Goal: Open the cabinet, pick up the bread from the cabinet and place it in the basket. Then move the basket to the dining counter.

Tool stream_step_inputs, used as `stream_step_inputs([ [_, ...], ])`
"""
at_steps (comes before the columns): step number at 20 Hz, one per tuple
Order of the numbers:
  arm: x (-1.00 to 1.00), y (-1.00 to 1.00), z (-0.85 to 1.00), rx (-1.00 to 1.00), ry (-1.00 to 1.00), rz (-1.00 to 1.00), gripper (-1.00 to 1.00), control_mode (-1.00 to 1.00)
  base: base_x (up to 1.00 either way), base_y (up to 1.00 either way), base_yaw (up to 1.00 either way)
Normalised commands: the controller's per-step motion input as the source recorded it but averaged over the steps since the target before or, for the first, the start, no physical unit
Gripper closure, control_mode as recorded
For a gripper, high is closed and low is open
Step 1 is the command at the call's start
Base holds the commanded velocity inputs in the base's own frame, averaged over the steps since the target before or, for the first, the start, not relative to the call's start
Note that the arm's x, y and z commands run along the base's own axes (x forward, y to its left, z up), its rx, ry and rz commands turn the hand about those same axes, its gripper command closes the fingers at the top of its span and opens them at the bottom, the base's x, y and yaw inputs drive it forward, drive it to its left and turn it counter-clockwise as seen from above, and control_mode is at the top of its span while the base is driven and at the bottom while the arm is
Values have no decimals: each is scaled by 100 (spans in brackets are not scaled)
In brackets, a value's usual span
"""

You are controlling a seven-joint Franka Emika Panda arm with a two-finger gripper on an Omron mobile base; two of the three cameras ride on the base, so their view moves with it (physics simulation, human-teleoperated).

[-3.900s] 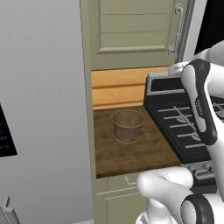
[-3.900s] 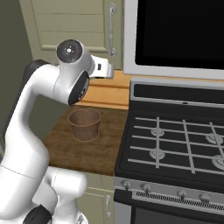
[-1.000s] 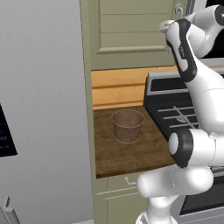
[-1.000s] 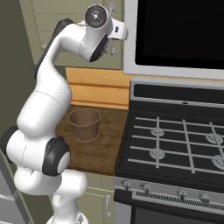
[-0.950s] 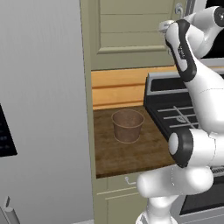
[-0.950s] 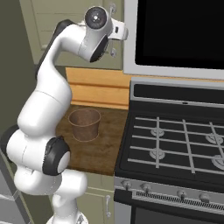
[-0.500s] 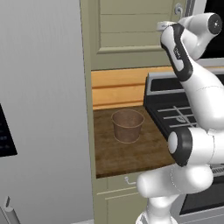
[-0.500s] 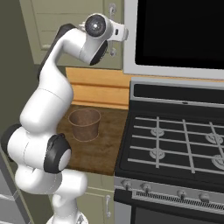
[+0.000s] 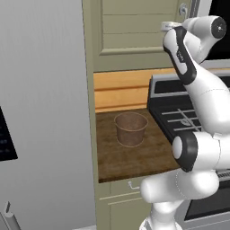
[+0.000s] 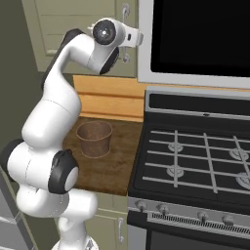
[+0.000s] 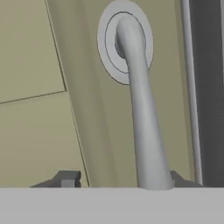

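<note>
1. The white arm reaches up to the right edge of the olive-green wall cabinet [image 9: 134,33], its door shut, with the gripper [image 11: 118,180] pressed close to the long curved silver handle [image 11: 142,109].

2. In the hand view the handle leaves its round mounting plate [image 11: 125,41] near the top of the picture and runs down toward the camera, passing between the two dark finger tips; one tip sits to the left of the bar with a clear gap, the other is just beside it on the right.

3. The handle's long axis runs along the door's edge, so the jaws straddle it crosswise, one finger on each side. That is the relation the pull turns on.

4. The jaws look partly closed around the bar, but whether they are truly clamped on it cannot be told: the tips barely rise into view and contact is not visible.

5. The bread is presumably behind the closed door, out of sight.

6. The round woven basket [image 9: 130,129] stands upright and empty on the short dark wood worktop [image 9: 134,157] below the cabinet, just left of the black gas stove [image 10: 195,161], well apart from the gripper.

7. Judged from this, opening the cabinet is the step in hand; a firm grip on the handle comes first, then a swing outward.
</note>
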Motion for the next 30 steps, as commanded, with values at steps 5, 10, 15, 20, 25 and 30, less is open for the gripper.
stream_step_inputs([
  [5,0,0,9,0,0,5,100,-100,0,0,0],
  [10,-38,0,20,0,2,2,100,-100,0,0,0],
  [15,-96,0,22,0,0,1,100,-100,0,0,0],
  [20,-100,0,43,0,0,0,100,-100,0,0,0],
  [25,-100,0,55,-4,10,0,100,-100,0,0,0],
  [30,-100,0,39,-6,11,0,100,-100,0,0,0],
])
